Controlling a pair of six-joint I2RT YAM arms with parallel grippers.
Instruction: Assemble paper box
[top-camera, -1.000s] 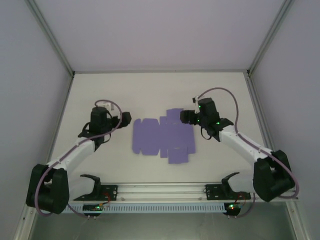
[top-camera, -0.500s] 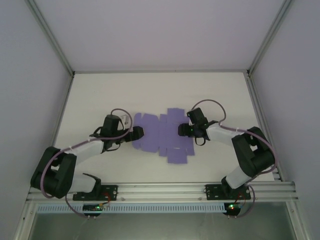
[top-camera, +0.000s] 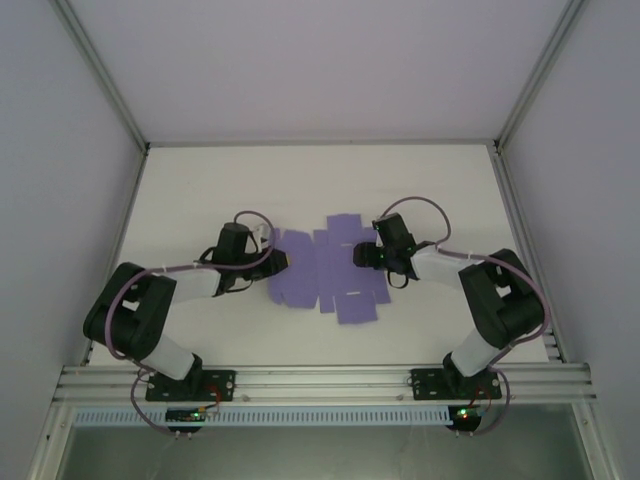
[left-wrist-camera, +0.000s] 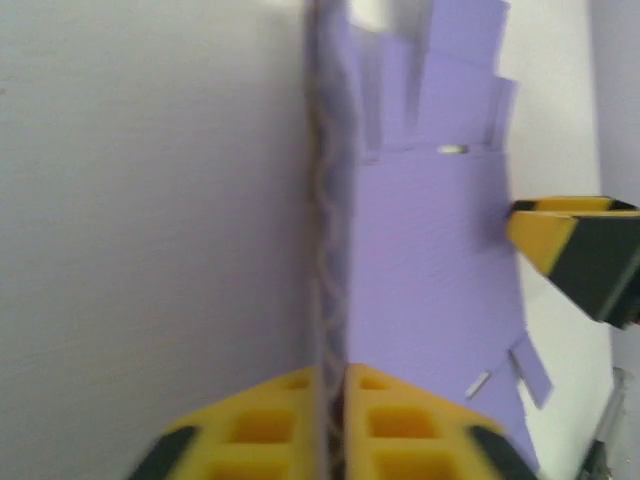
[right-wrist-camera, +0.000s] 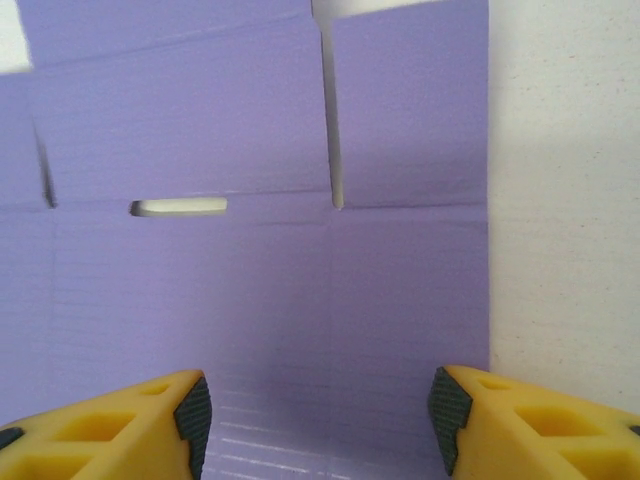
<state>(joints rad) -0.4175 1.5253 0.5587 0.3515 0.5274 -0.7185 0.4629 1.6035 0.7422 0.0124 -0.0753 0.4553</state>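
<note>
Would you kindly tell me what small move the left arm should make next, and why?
Probably raise the left gripper a little to start folding the end panel: it is shut on the left edge of the flat paper box, while the open right gripper sits over its right side.

The left arm (top-camera: 195, 283) and right arm (top-camera: 440, 265) have white links between bulky black joints. A mauve cable (top-camera: 425, 205) loops from each wrist. Black bases (top-camera: 188, 375) sit just above the rail (top-camera: 320, 378), and green lights (top-camera: 462, 412) glow just below it. The right gripper (right-wrist-camera: 320, 415) has yellow moulded fingers (right-wrist-camera: 130, 425) with square recesses and black tips.
</note>
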